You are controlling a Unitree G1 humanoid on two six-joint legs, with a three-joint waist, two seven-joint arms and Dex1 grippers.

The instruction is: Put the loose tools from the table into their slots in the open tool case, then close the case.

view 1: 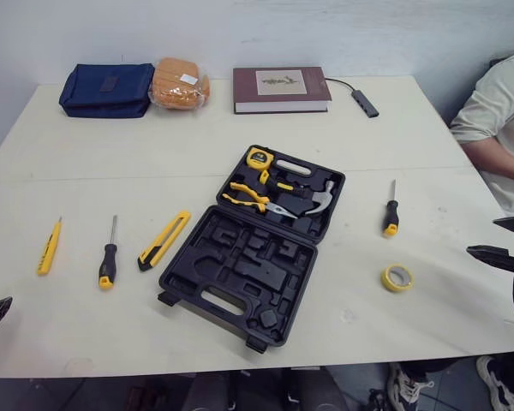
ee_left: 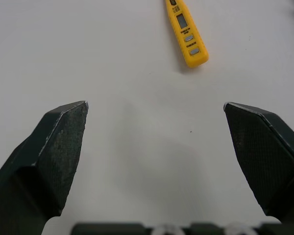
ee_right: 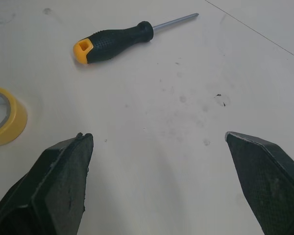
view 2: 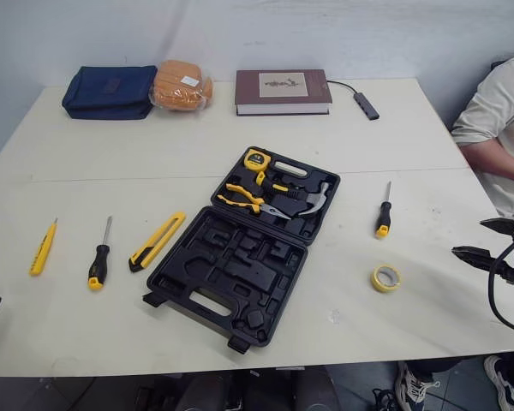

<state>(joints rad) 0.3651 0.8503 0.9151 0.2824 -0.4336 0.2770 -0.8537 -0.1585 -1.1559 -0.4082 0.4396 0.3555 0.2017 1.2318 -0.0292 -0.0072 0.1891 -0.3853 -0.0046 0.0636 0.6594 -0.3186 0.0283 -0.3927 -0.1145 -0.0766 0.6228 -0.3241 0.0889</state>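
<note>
Black case [view 1: 207, 261], yellow tape [ee_right: 13, 122], seemingly maroon book [view 1: 281, 89]

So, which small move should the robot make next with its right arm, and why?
Probably ease the right gripper forward and down onto the black-and-yellow screwdriver. Its jaws stand wide open and hold nothing, the screwdriver lies loose just ahead of them, near the yellow tape roll, and the tool case lies open with empty slots.
</note>
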